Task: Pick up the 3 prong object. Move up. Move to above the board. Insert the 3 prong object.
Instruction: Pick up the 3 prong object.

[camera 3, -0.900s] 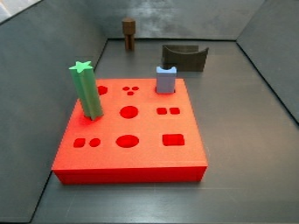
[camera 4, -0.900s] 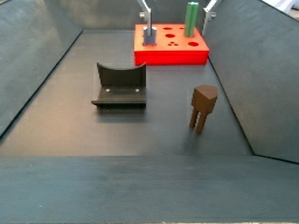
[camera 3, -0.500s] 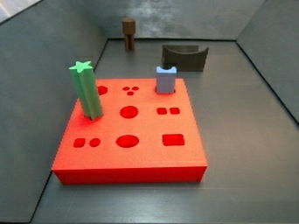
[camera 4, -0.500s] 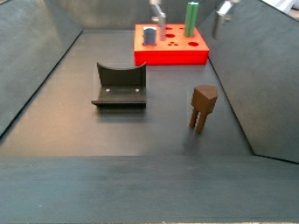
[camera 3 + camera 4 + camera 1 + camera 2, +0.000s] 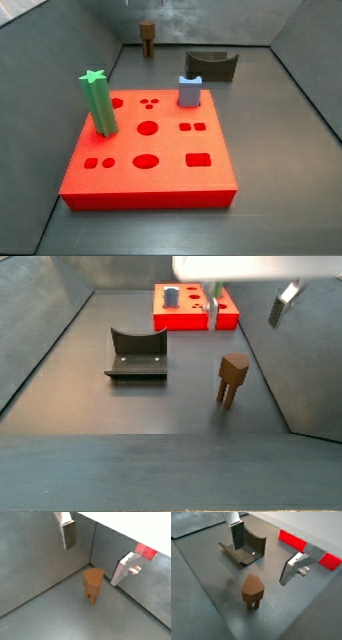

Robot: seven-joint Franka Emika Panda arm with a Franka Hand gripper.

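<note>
The 3 prong object (image 5: 92, 585) is a small brown peg standing upright on the grey floor near a wall; it also shows in the wrist view (image 5: 252, 591) and in both side views (image 5: 147, 37) (image 5: 233, 378). My gripper (image 5: 249, 306) hangs open and empty above and a little behind the peg, touching nothing. In both wrist views the peg lies below the gap of the gripper (image 5: 92, 564) (image 5: 263, 564), between the silver fingers (image 5: 67, 533) (image 5: 294, 568). The red board (image 5: 147, 165) with cut-out holes lies apart from the peg (image 5: 185, 316).
A tall green star-topped post (image 5: 98, 103) and a short light-blue block (image 5: 191, 91) stand in the board. A dark grey curved block (image 5: 138, 353) (image 5: 246, 548) sits on the floor beside the peg. Grey walls enclose the floor.
My gripper has moved from above the board towards the peg and now hangs over it, still open. The peg and the other things have not moved.
</note>
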